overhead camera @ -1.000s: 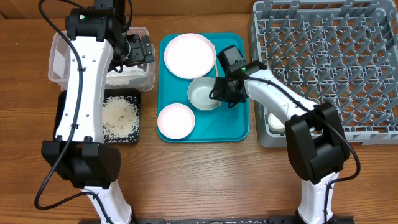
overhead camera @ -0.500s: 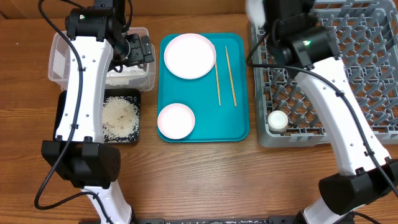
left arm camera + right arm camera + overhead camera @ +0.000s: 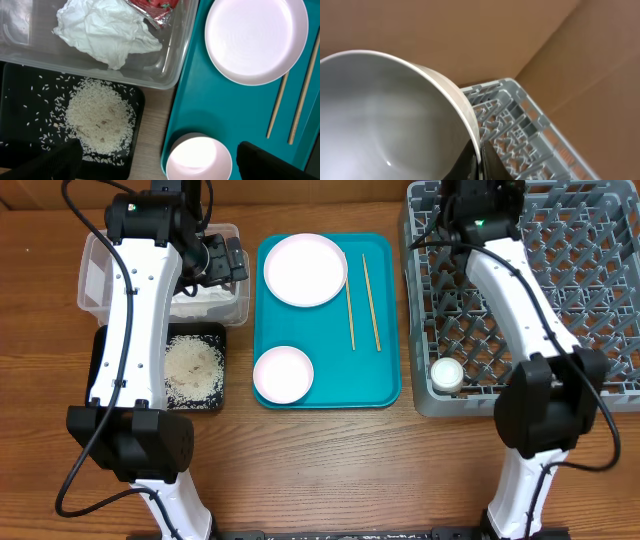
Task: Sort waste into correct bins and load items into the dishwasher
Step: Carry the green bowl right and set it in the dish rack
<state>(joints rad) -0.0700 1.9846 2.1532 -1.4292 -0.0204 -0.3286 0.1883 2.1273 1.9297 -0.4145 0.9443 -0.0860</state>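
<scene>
Bowl (image 3: 385, 115) | right jaws pinch rim (over rack (image 3: 520, 130)) | left jaws spread | wooden table (image 3: 320, 470)

Teal tray (image 3: 345, 380) near-right corner bare, open from above. Large plate's rim overlaps one chopstick. Left arm (image 3: 140, 320) overhangs clear tub (image 3: 95, 280), black tray (image 3: 220, 370). Rack (image 3: 600, 290) pegs crowd whole grid; right arm (image 3: 520, 290) crosses its left side; cup (image 3: 447, 373) blocks near-left corner.
</scene>
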